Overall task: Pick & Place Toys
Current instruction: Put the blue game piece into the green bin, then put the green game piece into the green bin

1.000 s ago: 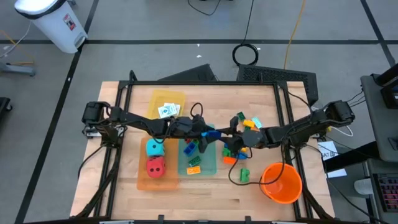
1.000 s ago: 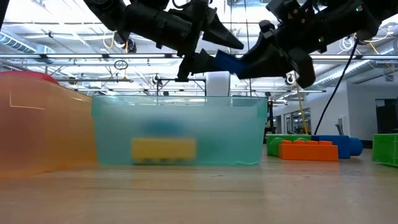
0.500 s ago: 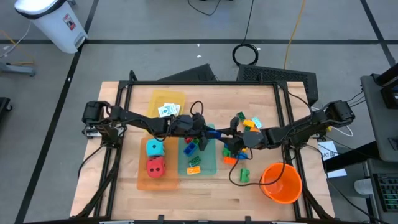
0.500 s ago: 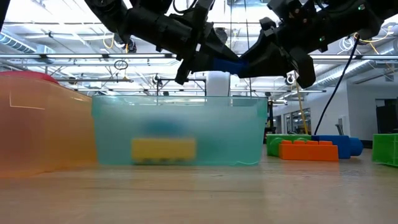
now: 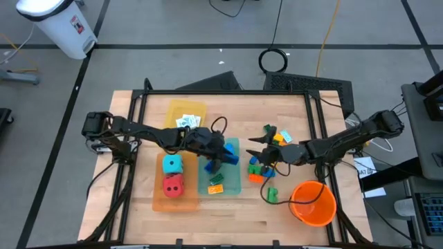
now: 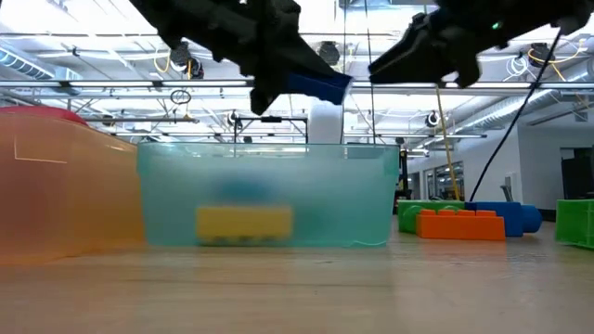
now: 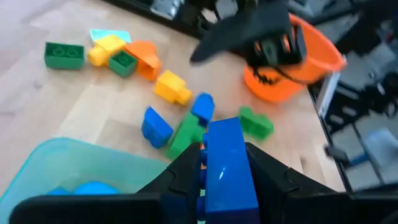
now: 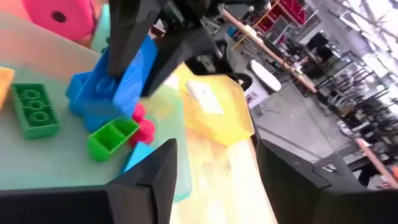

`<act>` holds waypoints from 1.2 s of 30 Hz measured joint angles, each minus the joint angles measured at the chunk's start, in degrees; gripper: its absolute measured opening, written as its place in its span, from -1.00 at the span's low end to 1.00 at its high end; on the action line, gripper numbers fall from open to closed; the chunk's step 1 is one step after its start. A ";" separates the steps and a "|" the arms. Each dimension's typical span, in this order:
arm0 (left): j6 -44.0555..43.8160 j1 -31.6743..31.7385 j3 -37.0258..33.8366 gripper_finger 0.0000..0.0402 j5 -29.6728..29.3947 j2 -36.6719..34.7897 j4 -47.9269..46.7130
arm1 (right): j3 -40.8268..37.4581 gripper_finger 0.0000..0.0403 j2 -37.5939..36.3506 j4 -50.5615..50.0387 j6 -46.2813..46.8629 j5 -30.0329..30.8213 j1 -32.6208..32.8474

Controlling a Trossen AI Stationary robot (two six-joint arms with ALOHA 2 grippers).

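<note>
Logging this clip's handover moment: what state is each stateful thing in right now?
left end effector: shut on the blue brick, above the teal tray
blue brick: held, off the table
right end effector: open, empty, beside the teal tray
teal tray: holds several bricks
orange tray: holds the two dice
orange bucket: upright on the table

2 slim black arms (image 5: 145, 131), tapered matte fingers (image 8: 149, 180).

Overhead looks straight down; low looks level; all views share the teal tray (image 5: 220, 168).
</note>
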 joint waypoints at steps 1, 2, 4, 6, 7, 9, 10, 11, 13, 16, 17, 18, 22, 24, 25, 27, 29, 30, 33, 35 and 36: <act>0.71 -0.31 0.01 -0.51 1.26 -0.52 -1.54 | -0.03 -0.05 -1.06 -1.03 1.05 -0.12 0.06; 1.35 -0.59 0.05 -0.51 2.87 -0.72 -2.91 | 0.01 -0.05 -2.14 -1.85 1.99 -0.44 0.07; 3.13 -1.50 0.12 -0.51 6.26 -0.66 -6.32 | 0.02 -0.04 -4.81 -4.94 4.00 -0.36 0.05; 4.51 -2.58 0.01 -0.50 7.88 -0.47 -10.22 | 0.07 -0.05 -6.49 -6.36 5.94 -0.27 0.01; 5.19 -3.12 0.01 -0.51 8.09 -0.18 -11.29 | 0.07 -0.06 -7.24 -7.72 6.91 -0.39 0.02; 6.14 -3.95 0.12 -0.51 7.90 0.42 -12.98 | 0.00 -0.07 -8.28 -8.74 8.68 -0.50 -0.07; 6.88 -4.36 0.08 -0.50 7.80 0.87 -13.94 | 0.01 -0.08 -8.65 -8.84 9.48 -0.53 -0.18; 7.75 -4.74 0.07 -0.48 7.76 1.73 -13.93 | 0.02 -0.09 -8.93 -9.28 10.42 -0.51 -0.32; 9.81 -5.65 0.09 -0.44 7.55 3.08 -13.78 | 0.02 -0.09 -9.13 -9.89 12.29 -0.57 -0.94; 11.52 -6.65 0.10 -0.38 7.71 5.27 -13.29 | 0.02 -0.08 -9.19 -11.32 13.99 -0.77 -2.34; 11.74 -6.74 0.10 -0.37 7.73 5.75 -13.65 | 0.00 -0.07 -9.19 -11.96 14.47 -0.72 -2.76; 11.81 -6.70 0.06 -0.37 7.69 6.14 -13.86 | 0.00 -0.06 -9.19 -12.30 15.06 -0.73 -3.32; 10.80 -6.21 0.05 -0.38 7.58 6.57 -13.06 | 0.00 -0.02 -9.19 -14.42 18.40 -0.78 -5.36; 10.36 -5.97 0.05 -0.38 7.58 6.57 -11.85 | 0.00 0.01 -9.56 -16.49 22.13 -0.78 -6.41; 10.20 -5.79 0.05 -0.37 7.58 6.57 -11.43 | 0.00 0.03 -9.81 -17.77 24.05 -0.77 -7.01; 9.23 -5.55 0.05 -0.34 7.60 6.57 -10.68 | 0.02 0.09 -10.78 -22.02 27.54 -0.80 -8.31; 8.53 -5.14 0.07 -0.29 7.53 6.57 -10.48 | 0.00 0.17 -11.83 -26.50 31.77 -0.88 -9.85; 8.13 -4.96 0.07 -0.27 7.04 6.57 -10.25 | 0.02 0.21 -12.35 -28.62 33.93 -1.01 -10.78; 6.67 -4.42 0.07 -0.17 3.98 6.57 -10.16 | 0.02 0.36 -12.60 -34.25 39.12 -3.42 -14.58; 5.70 -4.10 0.07 -0.09 1.64 6.57 -10.18 | 0.00 0.46 -11.72 -36.88 42.06 -6.12 -17.80; 5.59 -3.91 0.07 -0.05 0.41 6.57 -10.13 | 0.00 0.50 -10.95 -37.38 43.44 -7.34 -19.50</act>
